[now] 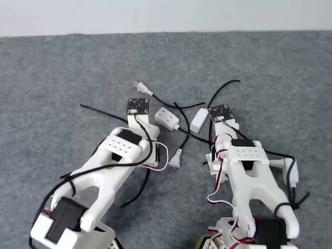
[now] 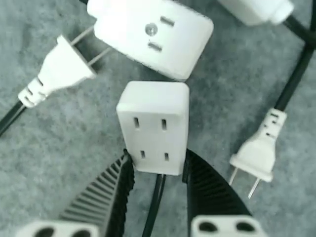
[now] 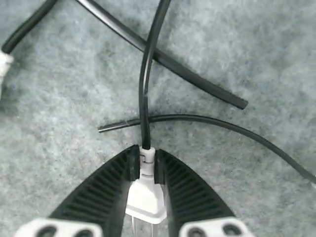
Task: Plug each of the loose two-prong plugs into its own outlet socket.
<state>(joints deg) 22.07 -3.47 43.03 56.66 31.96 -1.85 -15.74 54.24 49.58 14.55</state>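
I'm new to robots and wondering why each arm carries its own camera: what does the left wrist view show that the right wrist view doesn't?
Left wrist only: the left gripper clamped on a white outlet block, a second outlet block beyond it, one loose two-prong plug and another loose plug.
Right wrist only: the right gripper clamped on a white plug.
Both: black cords on grey carpet.

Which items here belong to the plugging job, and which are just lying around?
Job: socket in left gripper; second socket; loose plug; other loose plug; plug in right gripper.
Lying about: black cord end; grey mat.
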